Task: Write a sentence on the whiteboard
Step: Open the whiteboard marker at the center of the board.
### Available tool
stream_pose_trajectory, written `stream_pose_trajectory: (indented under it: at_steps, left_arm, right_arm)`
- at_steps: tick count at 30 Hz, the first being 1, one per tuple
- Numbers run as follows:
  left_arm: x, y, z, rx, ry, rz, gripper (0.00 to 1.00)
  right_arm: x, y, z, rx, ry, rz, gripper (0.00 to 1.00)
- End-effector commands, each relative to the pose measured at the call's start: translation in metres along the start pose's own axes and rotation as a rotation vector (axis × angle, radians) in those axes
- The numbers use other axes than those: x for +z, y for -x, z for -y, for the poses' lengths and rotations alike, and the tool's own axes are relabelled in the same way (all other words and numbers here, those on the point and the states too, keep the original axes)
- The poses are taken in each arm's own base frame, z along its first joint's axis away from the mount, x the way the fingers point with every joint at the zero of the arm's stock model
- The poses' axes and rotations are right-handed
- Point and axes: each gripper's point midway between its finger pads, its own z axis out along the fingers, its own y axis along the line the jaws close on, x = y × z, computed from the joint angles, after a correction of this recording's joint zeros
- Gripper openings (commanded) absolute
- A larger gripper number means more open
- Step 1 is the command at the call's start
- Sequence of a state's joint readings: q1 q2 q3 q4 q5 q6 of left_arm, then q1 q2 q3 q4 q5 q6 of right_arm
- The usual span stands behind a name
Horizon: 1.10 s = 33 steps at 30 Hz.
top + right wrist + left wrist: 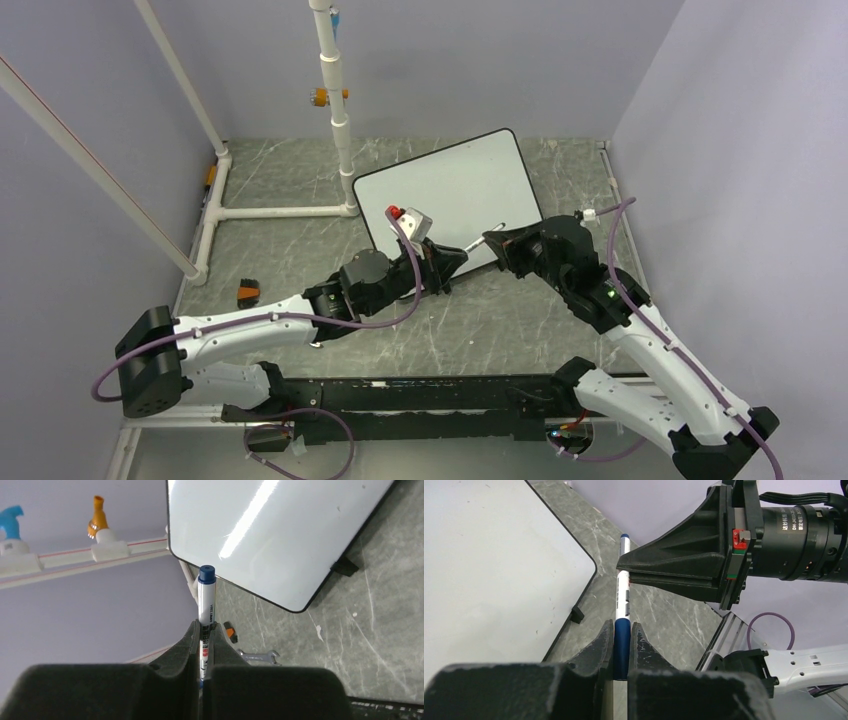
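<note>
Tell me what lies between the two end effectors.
Only the marker: the left end effector grips its blue cap, the right end effector its white barrel, per the left wrist view.

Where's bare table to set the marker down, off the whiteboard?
Bare tabletop lies between the two arms, nearer than the whiteboard, and between the pipe frame and the left arm, save a small orange-black item. Crowded: the board's near edge, where the left gripper and right gripper clamp the marker.
</note>
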<state>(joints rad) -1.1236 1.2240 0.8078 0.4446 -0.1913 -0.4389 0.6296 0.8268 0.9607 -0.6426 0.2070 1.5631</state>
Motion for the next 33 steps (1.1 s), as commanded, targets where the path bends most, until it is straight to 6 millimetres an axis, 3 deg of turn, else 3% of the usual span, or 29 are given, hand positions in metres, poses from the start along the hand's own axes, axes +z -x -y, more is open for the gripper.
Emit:
stream_pose_trajectory:
  at_steps: [1, 6, 9, 12, 18, 23, 33]
  left_arm:
    - [-0.004, 0.031, 0.007, 0.026, 0.010, 0.055, 0.00]
    - [-0.021, 0.056, 0.007, 0.118, 0.002, 0.044, 0.00]
    - [-0.033, 0.067, 0.006, 0.143, -0.017, 0.038, 0.00]
    - [-0.046, 0.079, 0.009, 0.150, -0.057, 0.045, 0.00]
    - [-0.067, 0.094, 0.025, 0.182, -0.173, 0.007, 0.00]
    - [-0.084, 0.103, 0.032, 0.191, -0.206, -0.033, 0.00]
    - [-0.115, 0.120, 0.051, 0.122, -0.317, -0.016, 0.00]
  right_arm:
    - [-0.014, -0.015, -0.042, -0.159, 0.236, -0.075, 0.10]
    - [-0.036, -0.023, -0.056, -0.363, 0.436, -0.093, 0.53]
    - [-0.059, -0.031, -0.069, -0.494, 0.615, -0.102, 0.69]
    - [-0.081, -0.039, -0.076, -0.586, 0.734, -0.127, 0.71]
    - [-0.105, -0.072, -0.091, -0.744, 0.876, -0.300, 0.67]
    - [-0.109, -0.088, -0.095, -0.840, 0.906, -0.406, 0.66]
    - [-0.128, -0.101, -0.099, -0.880, 1.056, -0.471, 0.62]
